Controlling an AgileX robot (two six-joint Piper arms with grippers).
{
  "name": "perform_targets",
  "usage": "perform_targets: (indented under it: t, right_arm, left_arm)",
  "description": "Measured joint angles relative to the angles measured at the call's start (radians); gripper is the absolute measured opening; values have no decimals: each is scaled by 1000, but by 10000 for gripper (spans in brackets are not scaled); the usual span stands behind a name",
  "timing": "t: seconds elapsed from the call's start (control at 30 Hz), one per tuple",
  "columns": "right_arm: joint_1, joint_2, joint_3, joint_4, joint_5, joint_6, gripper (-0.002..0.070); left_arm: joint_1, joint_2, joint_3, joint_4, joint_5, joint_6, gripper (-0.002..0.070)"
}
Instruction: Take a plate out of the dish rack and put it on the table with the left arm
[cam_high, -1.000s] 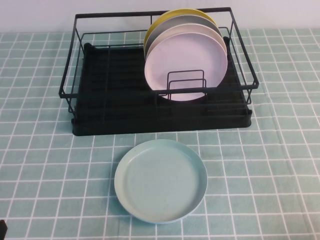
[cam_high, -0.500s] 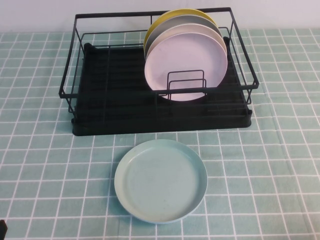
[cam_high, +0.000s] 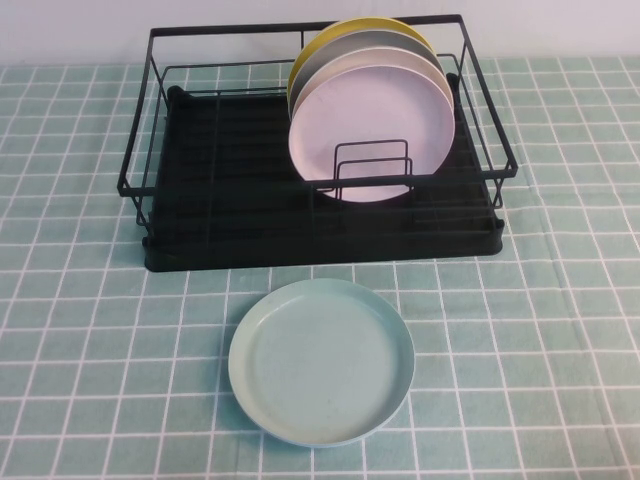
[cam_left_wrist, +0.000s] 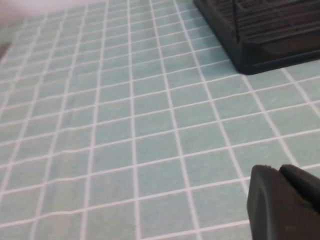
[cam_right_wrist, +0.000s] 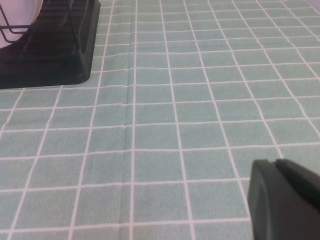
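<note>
L claw (cam_left_wrist: 285, 202): matte black, rounded block shape. R claw (cam_right_wrist: 282, 200): same matte black, rounded edges.

Blue-green plate (cam_high: 322, 362), yellow plate (cam_high: 345, 32)

plates in the dish rack (cam_high: 200, 180): I count four, standing on edge – one pink plate (cam_high: 375, 125), one white (cam_high: 345, 62), one grey (cam_high: 325, 52), one yellow (cam_high: 318, 38) | plates on the table (cam_high: 80, 300): one, the blue-green plate (cam_high: 321, 361) | racks: one | my grippers in view: two, left gripper (cam_left_wrist: 282, 205) and right gripper (cam_right_wrist: 282, 202), each only partly seen
</note>
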Motion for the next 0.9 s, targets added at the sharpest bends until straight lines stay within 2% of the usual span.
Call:
perform_targets:
  t: [0.23,0.47,0.53,0.7,0.8,0.9]
  right_arm:
    - [0,0,0,0,0,0,-18]
    - [0,0,0,0,0,0,-18]
    - [0,0,0,0,0,0,-18]
    - [0,0,0,0,0,0,-18]
    - [0,0,0,0,0,0,-18]
    - [0,0,0,0,0,0,-18]
  left_arm:
    - [0,0,0,111,8,0,-4]
    - [0,0,0,116,3,-13,-4]
    - [0,0,1,39,-41,-90,-4]
    - [0,0,1,-286,-250,-437,-4]
    - [0,0,1,-353,-339,-531,-4]
    - [0,0,1,-355,-394,-540,-4]
